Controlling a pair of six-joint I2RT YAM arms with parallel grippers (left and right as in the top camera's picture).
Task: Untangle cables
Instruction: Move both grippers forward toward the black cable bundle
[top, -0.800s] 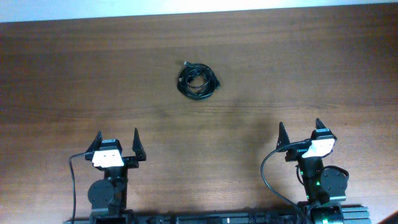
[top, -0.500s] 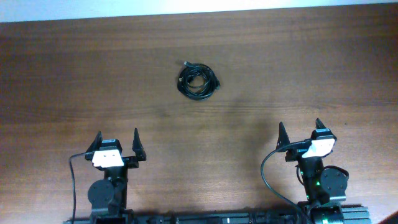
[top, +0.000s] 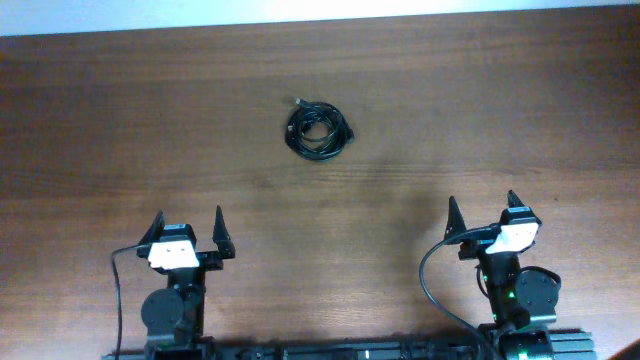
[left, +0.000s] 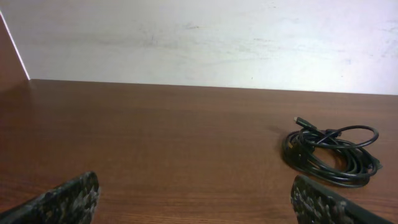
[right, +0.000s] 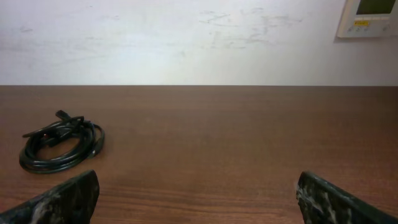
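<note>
Dark wood-grain table (top: 480, 90) meeting a scuffed white wall (left: 199, 37); a pale control panel (right: 370, 15) hangs at the upper right of my right wrist view, its markings too small to read. The cables (top: 319, 131) lie as one small black coil on the far middle of the table, a plug end poking out at its upper left, well apart from both my grippers. My left gripper (top: 188, 214) and right gripper (top: 481, 198) sit at the near edge, fingers spread wide and holding nothing
</note>
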